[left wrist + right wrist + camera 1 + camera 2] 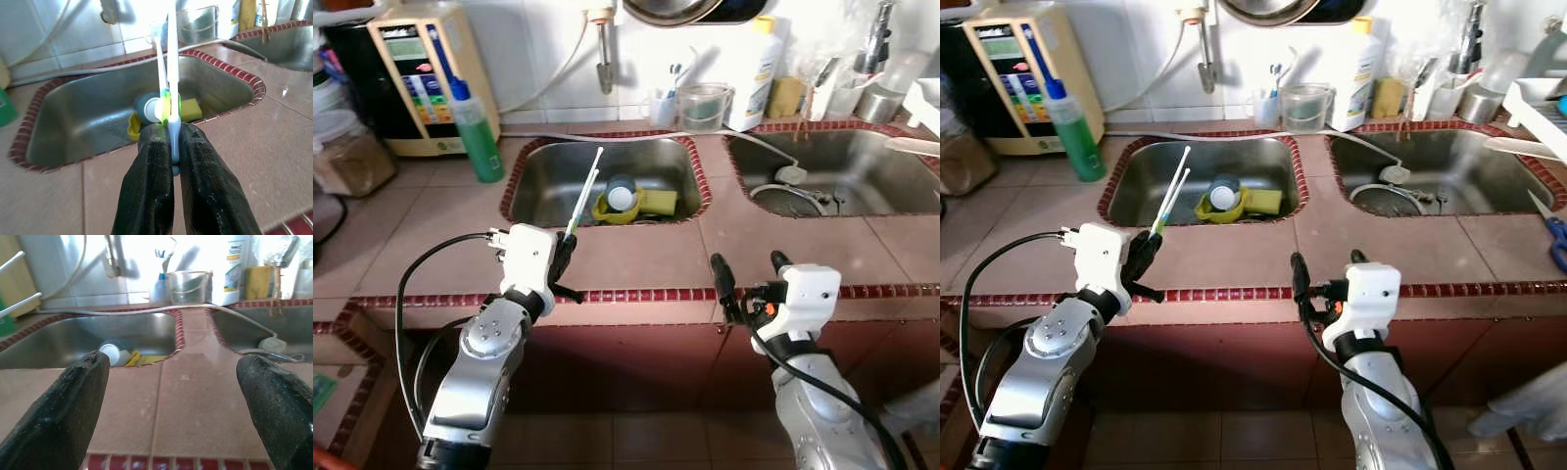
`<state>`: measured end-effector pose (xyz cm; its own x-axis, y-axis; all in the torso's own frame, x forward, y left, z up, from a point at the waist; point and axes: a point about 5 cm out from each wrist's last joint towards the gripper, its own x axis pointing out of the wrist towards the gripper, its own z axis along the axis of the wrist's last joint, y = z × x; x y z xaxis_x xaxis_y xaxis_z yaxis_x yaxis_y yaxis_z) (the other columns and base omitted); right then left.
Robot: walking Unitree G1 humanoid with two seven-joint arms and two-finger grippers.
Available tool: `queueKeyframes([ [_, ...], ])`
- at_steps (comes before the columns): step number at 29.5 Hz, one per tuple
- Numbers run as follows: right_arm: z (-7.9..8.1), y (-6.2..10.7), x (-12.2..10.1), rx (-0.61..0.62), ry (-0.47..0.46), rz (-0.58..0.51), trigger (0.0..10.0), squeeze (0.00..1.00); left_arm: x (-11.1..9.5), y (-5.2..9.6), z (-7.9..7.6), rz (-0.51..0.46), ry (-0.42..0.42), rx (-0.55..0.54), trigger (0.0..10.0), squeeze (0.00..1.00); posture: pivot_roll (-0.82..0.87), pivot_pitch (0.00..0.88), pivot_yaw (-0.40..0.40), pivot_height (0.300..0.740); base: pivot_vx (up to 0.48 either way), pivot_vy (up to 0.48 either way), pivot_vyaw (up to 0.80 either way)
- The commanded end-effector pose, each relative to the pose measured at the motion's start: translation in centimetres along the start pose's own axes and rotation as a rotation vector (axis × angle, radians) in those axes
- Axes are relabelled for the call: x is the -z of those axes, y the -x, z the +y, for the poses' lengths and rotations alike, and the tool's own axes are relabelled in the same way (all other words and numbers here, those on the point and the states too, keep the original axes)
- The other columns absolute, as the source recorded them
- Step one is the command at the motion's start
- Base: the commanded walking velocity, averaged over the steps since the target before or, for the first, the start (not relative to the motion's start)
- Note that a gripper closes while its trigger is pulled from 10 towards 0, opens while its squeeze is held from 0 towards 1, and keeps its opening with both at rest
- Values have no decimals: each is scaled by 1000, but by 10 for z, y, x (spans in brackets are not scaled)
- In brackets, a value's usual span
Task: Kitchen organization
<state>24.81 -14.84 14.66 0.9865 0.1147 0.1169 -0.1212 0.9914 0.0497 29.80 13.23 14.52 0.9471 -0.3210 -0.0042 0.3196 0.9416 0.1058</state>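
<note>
Tiled kitchen counter [636, 259], pinkish with red trim, twin steel sinks under a white tiled wall. In the left sink [548, 181] sits a yellow sponge holder. The left gripper [566, 257] is clenched on two toothbrushes [585, 191], raised above the sink's near edge; I'd say they're bound for the cup [661, 106]. The right gripper [749, 266] hovers, fingers spread, holding nothing.

Pinkish tiled counter [636, 259] with red mosaic edging, two steel sinks [548, 186] [862, 166], white tiled wall [538, 59] behind, brown tile floor [636, 436], bright glare
</note>
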Motion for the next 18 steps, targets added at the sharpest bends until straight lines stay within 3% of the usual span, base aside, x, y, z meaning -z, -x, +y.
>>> queueKeyframes([
  [1, -1, 1, -1, 12, -5, 0, 10000, 0, -2, 1, 2, -4, -14, 7, 10000, 0, -131, 60, 70, 740, 322, 0, 0],
  [18, -1, 3, -2, 17, -8, 2, 10000, 0, -2, 0, 2, -2, -13, 9, 10000, 0, -136, 68, 74, 740, 325, 0, 0],
])
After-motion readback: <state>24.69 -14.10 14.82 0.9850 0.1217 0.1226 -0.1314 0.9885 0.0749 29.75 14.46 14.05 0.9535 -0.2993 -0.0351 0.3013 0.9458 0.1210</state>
